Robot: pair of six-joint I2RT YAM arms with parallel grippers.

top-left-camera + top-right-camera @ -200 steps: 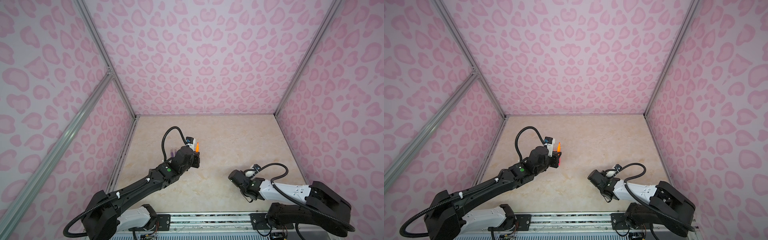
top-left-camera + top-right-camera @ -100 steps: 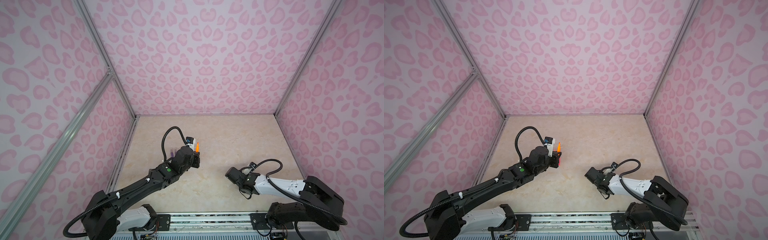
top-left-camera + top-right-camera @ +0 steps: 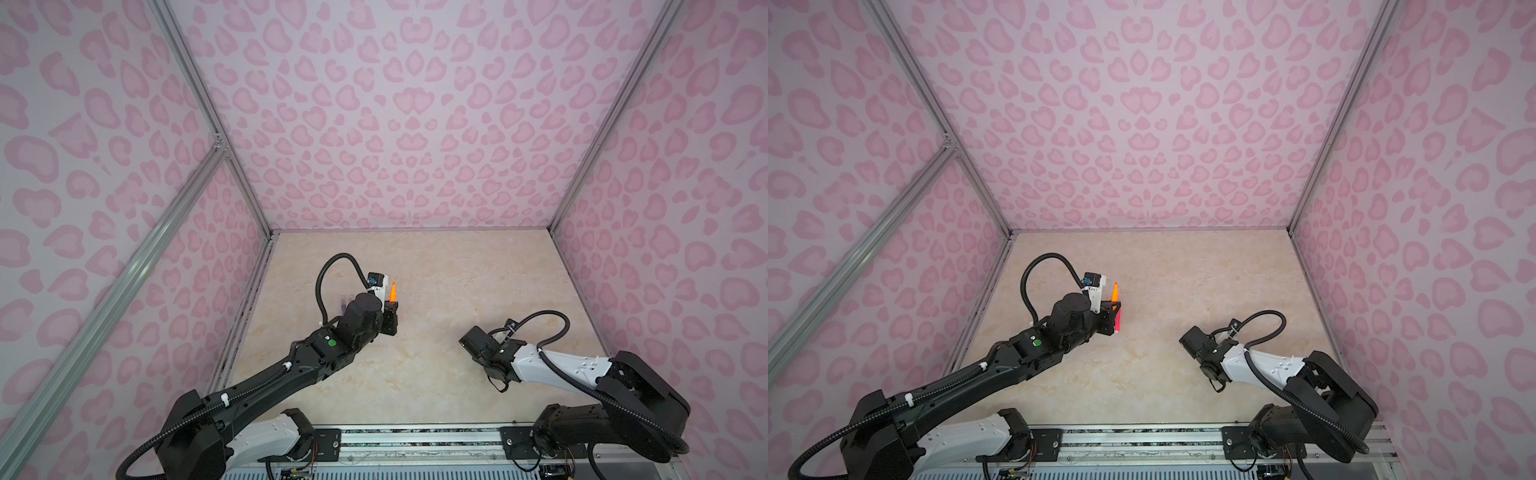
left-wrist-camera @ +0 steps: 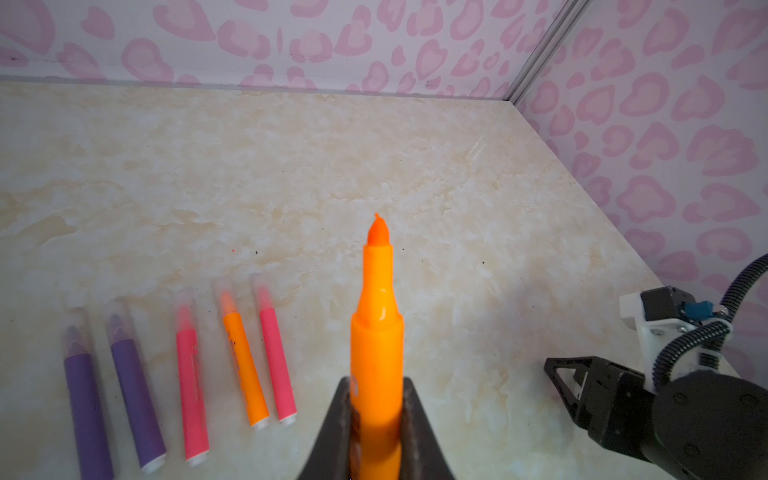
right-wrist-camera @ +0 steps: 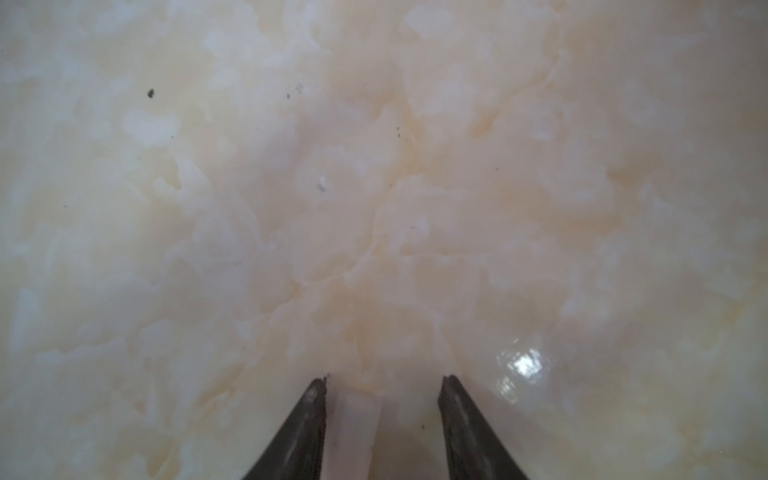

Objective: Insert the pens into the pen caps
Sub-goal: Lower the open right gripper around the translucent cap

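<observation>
My left gripper [image 4: 376, 388] is shut on an uncapped orange pen [image 4: 376, 332], which stands upright with its tip up in both top views [image 3: 393, 291] [image 3: 1115, 292]. On the table beside it, in the left wrist view, lie several pens with clear pen caps on their tips: two purple [image 4: 85, 407] [image 4: 135, 395], two pink [image 4: 192, 386] [image 4: 276, 361] and one orange [image 4: 245, 365]. My right gripper [image 5: 384, 380] points down at the table, open. A loose clear pen cap [image 5: 353, 432] lies between its fingers, close against one finger [image 5: 309, 415].
The beige marble table [image 3: 436, 270] is walled in by pink patterned panels at the back and on both sides. The right arm's wrist [image 3: 484, 347] hangs low over the front right of the table. A metal rail [image 3: 415, 440] runs along the front edge.
The right arm has shifted slightly over the front right of the table. The left arm has risen slightly with the orange pen.
</observation>
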